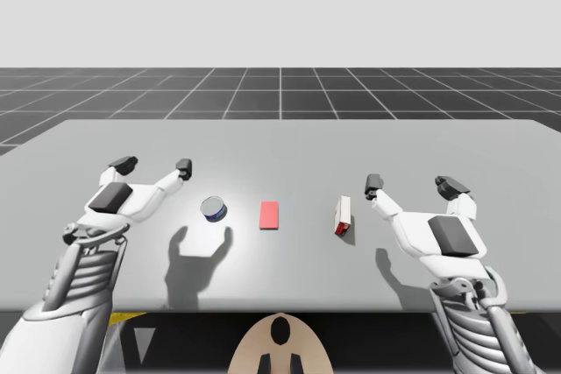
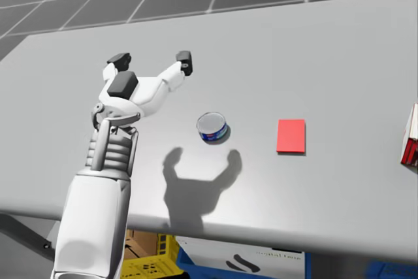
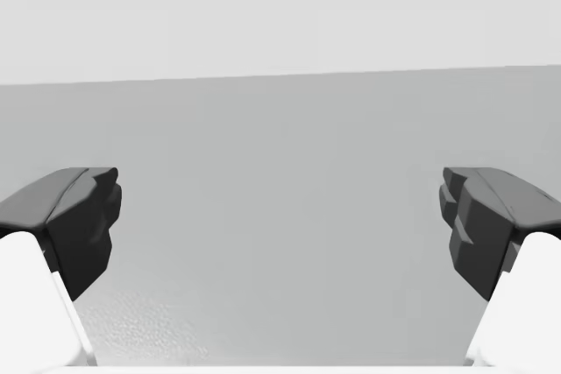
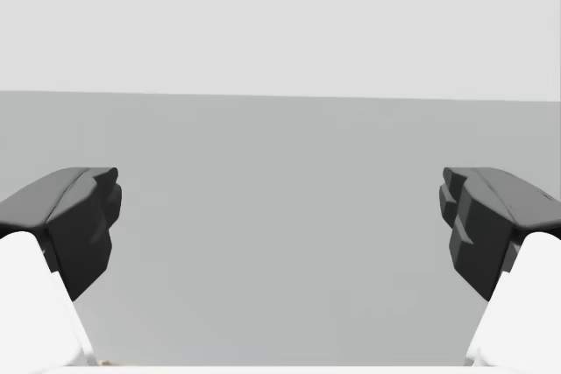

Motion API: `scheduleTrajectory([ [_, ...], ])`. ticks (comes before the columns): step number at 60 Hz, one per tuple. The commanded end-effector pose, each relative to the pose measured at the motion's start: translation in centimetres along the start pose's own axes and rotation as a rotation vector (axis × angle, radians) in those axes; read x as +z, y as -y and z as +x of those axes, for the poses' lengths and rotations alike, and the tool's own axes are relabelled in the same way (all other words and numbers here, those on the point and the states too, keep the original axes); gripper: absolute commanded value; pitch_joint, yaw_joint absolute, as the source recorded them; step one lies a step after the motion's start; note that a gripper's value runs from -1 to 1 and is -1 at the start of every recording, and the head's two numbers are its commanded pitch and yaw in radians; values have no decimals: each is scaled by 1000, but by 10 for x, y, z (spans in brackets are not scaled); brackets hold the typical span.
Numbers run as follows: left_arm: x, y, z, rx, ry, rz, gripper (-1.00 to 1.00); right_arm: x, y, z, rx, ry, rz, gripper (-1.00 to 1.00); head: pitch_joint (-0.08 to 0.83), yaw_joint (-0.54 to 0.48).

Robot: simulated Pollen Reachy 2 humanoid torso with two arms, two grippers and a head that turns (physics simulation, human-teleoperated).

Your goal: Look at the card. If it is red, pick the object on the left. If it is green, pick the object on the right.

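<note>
A red card [image 1: 269, 215] [image 2: 291, 136] lies flat at the table's middle. Left of it stands a short blue can [image 1: 213, 208] [image 2: 212, 126] with a silver lid. Right of the card stands a red and white box [image 1: 343, 215] [image 2: 410, 136], on its narrow side. My left gripper [image 1: 153, 165] [image 2: 152, 61] hovers open, to the left of the can and a little beyond it. My right gripper [image 1: 412, 183] is open too, just right of the box. Both wrist views show wide-spread dark fingertips [image 3: 83, 216] [image 4: 83, 216] over bare grey table with nothing between them.
The grey table [image 1: 289, 151] runs wide to both sides and far behind the objects. Under its near edge in the head view sit a yellow crate [image 2: 147, 262] and a blue bin [image 2: 261, 266]. Beyond the table is a dark gridded floor.
</note>
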Motion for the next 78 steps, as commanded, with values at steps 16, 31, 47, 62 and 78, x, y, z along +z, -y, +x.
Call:
scheduleTrajectory([
  [16,59,21,6,-62,-176,-96,-1000,1,-6,-7,-29,-21,-3,-1000,652,310],
  [31,82,30,-42,-80,-275,-161,-1000,-1,-6,-6,-31,-17,-4,-1000,653,312],
  [47,64,41,-80,-22,-326,-185,-1000,0,-4,-4,-36,-4,-7,-1000,645,307],
  [62,31,55,-89,22,-403,-201,-1000,0,-3,-4,-34,-2,-7,-1000,634,306],
  [78,-2,70,-99,6,-463,-187,-1000,0,-2,-3,-33,3,-6,-1000,636,298],
])
